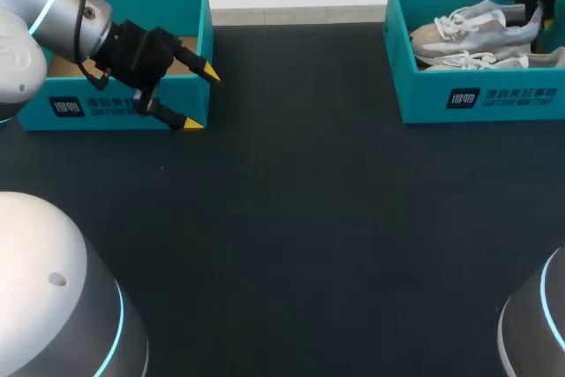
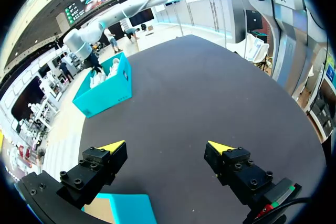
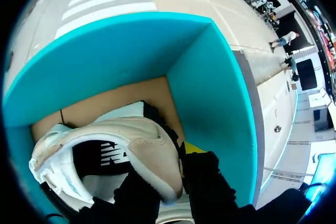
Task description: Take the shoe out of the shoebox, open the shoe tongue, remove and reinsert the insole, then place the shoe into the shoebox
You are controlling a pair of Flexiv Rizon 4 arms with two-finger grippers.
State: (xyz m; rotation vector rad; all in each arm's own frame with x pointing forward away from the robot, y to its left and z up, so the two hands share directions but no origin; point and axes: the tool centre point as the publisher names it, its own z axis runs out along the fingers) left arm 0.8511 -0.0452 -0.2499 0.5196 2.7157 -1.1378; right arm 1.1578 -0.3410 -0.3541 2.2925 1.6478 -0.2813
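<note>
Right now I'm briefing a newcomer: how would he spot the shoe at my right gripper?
Find the teal box at the table's far right, holding two pale shoes. It is the rear shoe, with the right gripper at its heel.

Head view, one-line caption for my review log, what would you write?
Left gripper open over the left shoebox front corner; right gripper down inside the right shoebox, at the two pale shoes.

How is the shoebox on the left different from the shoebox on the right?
The right shoebox holds pale shoes with white laces; the left shoebox shows only bare brown bottom where visible. The right gripper is down inside the right shoebox, while the left gripper is open outside the left shoebox's near corner. Both are teal, lidless, with matching front labels.
</note>
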